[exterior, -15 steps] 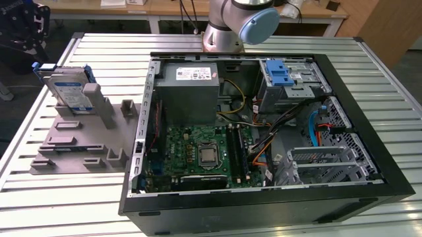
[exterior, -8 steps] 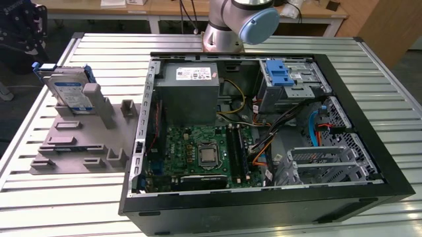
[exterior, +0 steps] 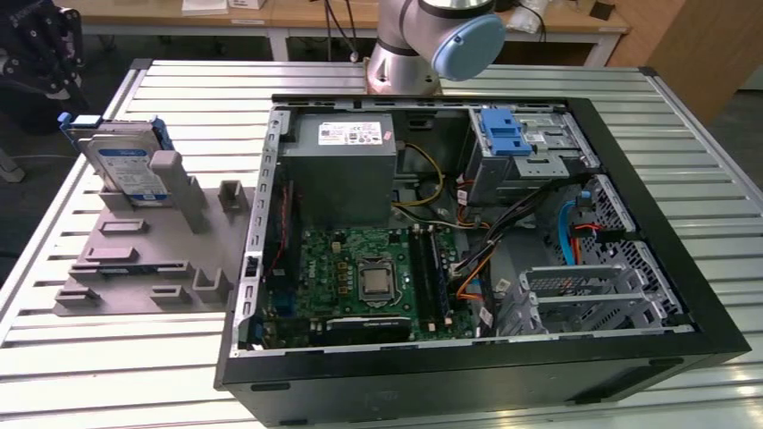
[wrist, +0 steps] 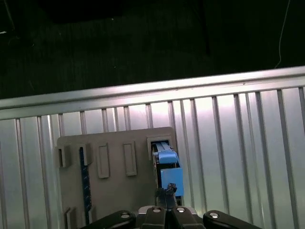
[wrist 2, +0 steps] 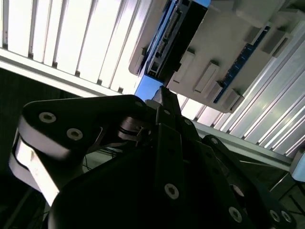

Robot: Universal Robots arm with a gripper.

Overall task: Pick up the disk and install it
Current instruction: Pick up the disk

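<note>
At the exterior view's left, the disk (exterior: 123, 161), a flat rectangular silver-metal hard drive with a white-and-blue label and blue plastic carrier rails, stands on end in a slot of the grey moulded holder block (exterior: 143, 259). The block rests on the slatted metal counter (exterior: 107, 357), beside the open black computer case (exterior: 477, 380). The disk's long axis runs nearly vertical, leaning slightly, with the blue handle end uppermost and the labelled face turned toward the exterior camera.

In the first wrist view that blue end (wrist: 167, 167) points toward the black end effector (wrist: 167, 193). The end effector's fingertips appear pressed together with nothing between them, though only their tips are visible there. It hangs apart from the disk and does not touch it.

Handling, as a judgement: the drive is rigid and dense for its size. Its bare metal faces are smooth, and it is sensitive to shock, so a drop or a hard knock could damage it. The blue rails along the long edges, or the blue handle, offer the firmest hold. The label face and the circuit side are best left untouched.

Inside the case, the metal drive cage (exterior: 531, 156) carries a blue plastic latch bracket (exterior: 507, 134).
</note>
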